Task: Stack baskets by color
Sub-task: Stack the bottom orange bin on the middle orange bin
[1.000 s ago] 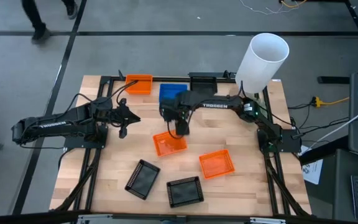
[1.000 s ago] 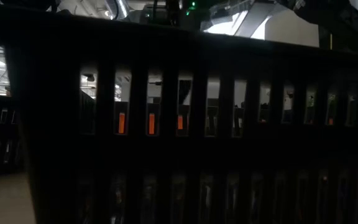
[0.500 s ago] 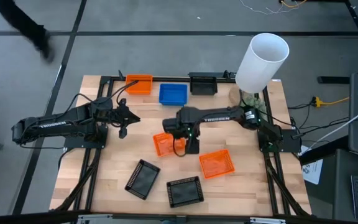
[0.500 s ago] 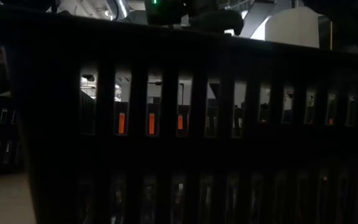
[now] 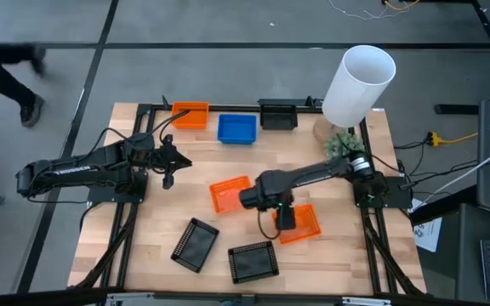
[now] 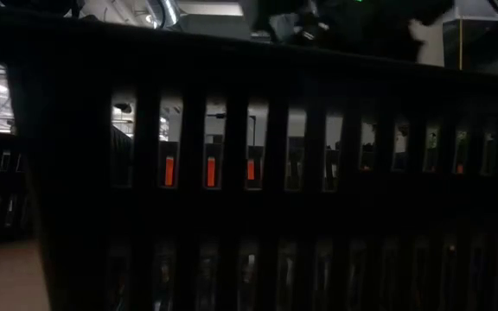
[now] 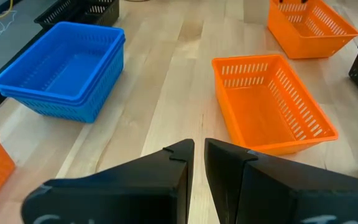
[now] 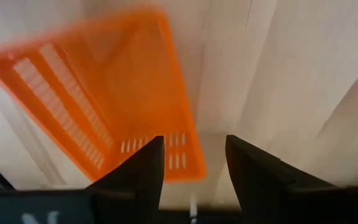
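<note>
Right gripper (image 5: 285,218) – fingers spread – hovers over 1 orange basket (image 5: 300,224) at table centre-right. Second orange basket (image 5: 228,195) lies just left. Left gripper (image 5: 170,160) waits far left, fingers nearly together.

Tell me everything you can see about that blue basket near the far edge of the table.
The blue basket is a shallow rectangular plastic tray with slotted walls. In the left wrist view a second rim shows just under the top one, so it looks like nested trays. It sits upright and empty on the wooden table, between an orange basket and a black basket. No gripper touches it.
</note>
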